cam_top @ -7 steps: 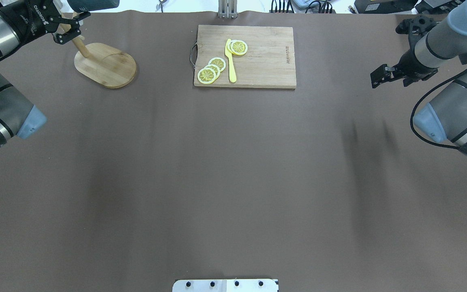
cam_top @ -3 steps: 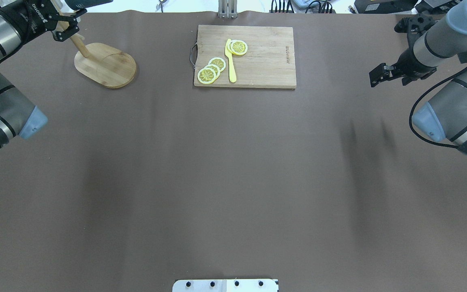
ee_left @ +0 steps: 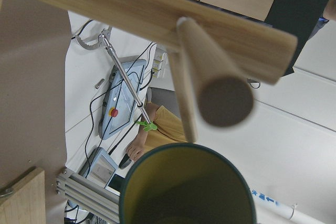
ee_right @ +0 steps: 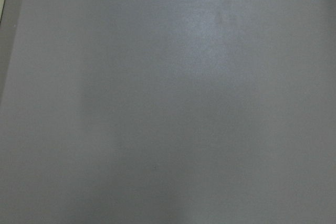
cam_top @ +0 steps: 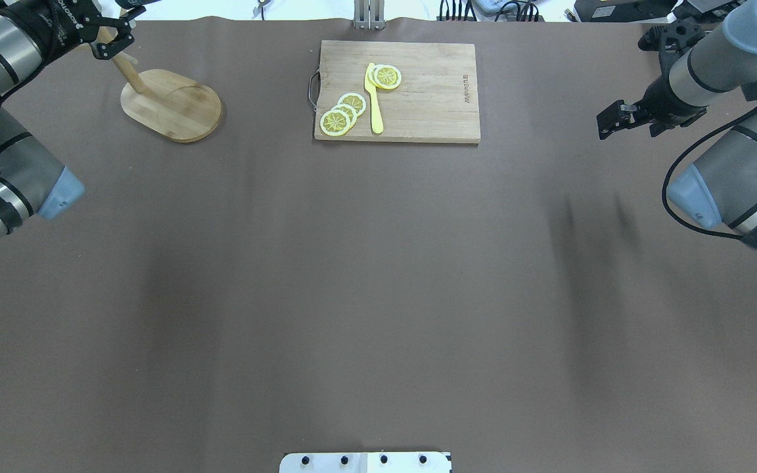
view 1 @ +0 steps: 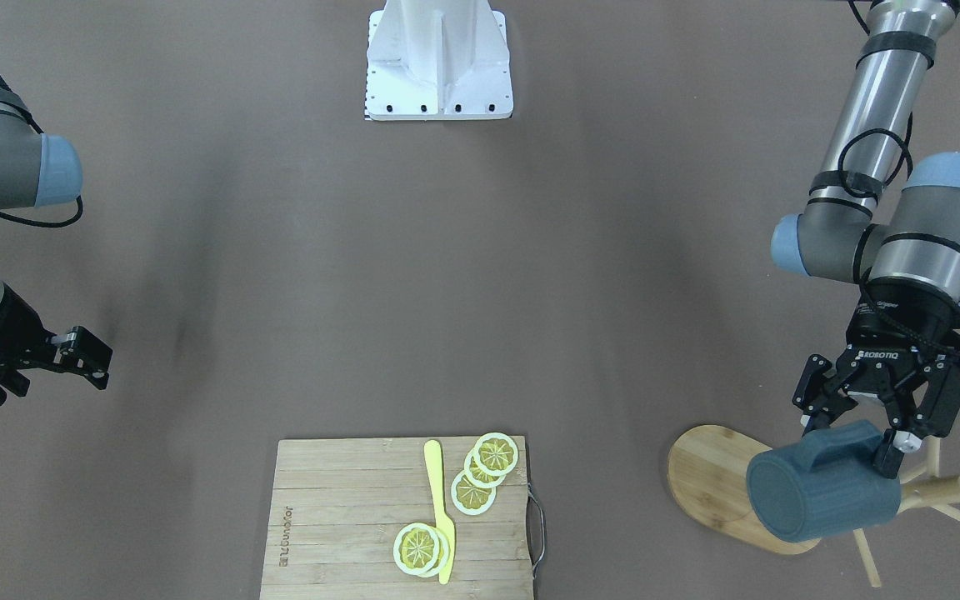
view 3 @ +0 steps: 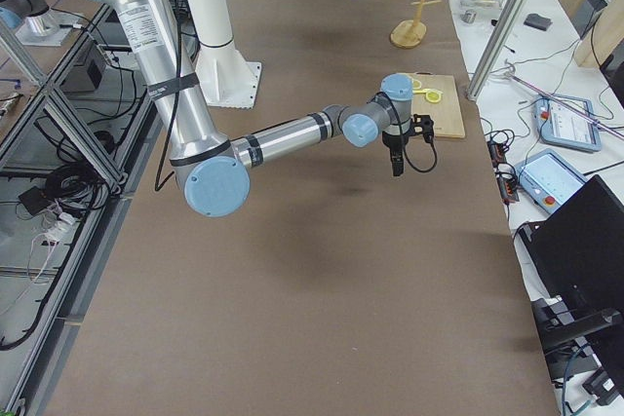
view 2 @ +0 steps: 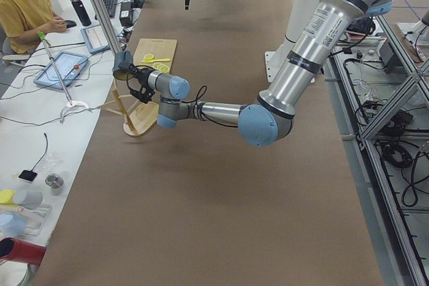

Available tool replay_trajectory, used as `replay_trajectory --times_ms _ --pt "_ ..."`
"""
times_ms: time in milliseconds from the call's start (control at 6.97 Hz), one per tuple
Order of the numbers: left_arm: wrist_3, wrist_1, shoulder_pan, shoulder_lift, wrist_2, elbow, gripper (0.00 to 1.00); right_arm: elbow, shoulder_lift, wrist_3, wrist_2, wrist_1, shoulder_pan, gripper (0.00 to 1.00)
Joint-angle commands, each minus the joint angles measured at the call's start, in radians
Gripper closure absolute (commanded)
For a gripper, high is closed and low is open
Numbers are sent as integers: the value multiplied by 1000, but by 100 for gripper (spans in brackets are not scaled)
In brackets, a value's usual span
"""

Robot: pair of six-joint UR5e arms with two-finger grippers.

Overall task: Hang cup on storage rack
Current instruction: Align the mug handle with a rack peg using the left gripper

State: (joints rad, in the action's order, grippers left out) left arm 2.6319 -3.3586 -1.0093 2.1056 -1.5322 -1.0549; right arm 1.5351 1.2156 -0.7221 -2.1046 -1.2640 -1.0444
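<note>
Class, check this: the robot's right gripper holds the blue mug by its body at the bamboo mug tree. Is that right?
No: the left gripper holds the blue mug by its body at the bamboo mug tree, as the exterior front-facing view shows.

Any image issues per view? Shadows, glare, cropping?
Right wrist-mounted: only bare table, faint bright patch, no texture to judge focus. Left wrist-mounted: storage rack and cup crowd the lens against a bright background. Overhead: soft, diffuse shadow bands on the table.
</note>
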Motion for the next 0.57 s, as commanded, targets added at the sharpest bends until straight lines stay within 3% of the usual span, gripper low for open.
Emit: replay_trajectory --times_ms 0,430 --pt "-1 1 2 14 6 18 100 7 1 -2 0 0 0 0" --pt "0 1 1 19 21 42 100 7 1 -2 0 0 1 0"
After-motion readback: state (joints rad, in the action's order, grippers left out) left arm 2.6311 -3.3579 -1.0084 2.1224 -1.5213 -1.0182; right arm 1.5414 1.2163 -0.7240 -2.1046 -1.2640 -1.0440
